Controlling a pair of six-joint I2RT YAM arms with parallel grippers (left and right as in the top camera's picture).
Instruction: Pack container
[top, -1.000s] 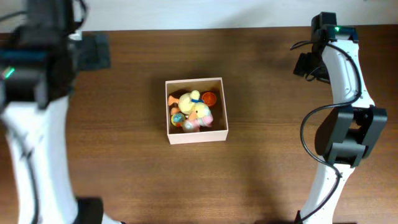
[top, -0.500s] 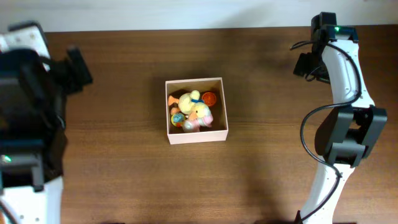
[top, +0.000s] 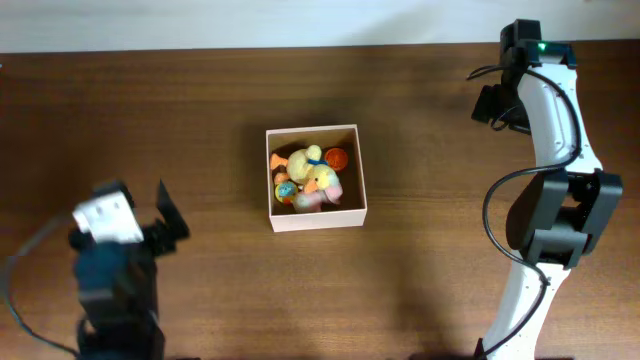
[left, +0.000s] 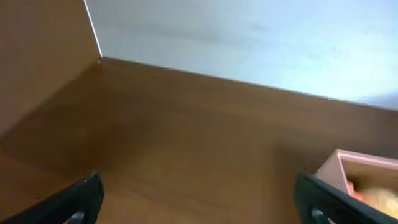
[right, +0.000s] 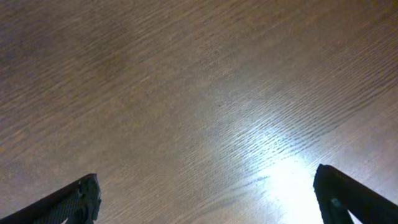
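- The container (top: 320, 217) sits near the middle of the table (top: 200, 120), a little closer to the far edge than to the near one. It stands square to the edges with its open top up.
- Small toys (top: 312, 176) fill its left and middle parts: a yellow plush one among orange and pinkish bits. A strip of tan floor shows bare along the right wall.
- The left gripper (left: 199, 204) is by the near left part of the table, well apart from the container. The box lies ahead of it and off to its right.
- In the left wrist view, only a pink corner of the container shows, low at the right, just beyond the right finger (left: 317, 199). Nothing but brown wood lies between the two fingers.
- That hand is released, with its fingers spread wide and nothing in them or touching them. In the overhead view this arm is blurred.
- The right gripper (right: 208, 198) hangs toward the far right corner of the table, well apart from the container, which lies off to its left.
- It is released too. Both dark fingertips (right: 81, 199) stand at the outer edges of the right wrist view, with only bare, glossy wood grain between them.
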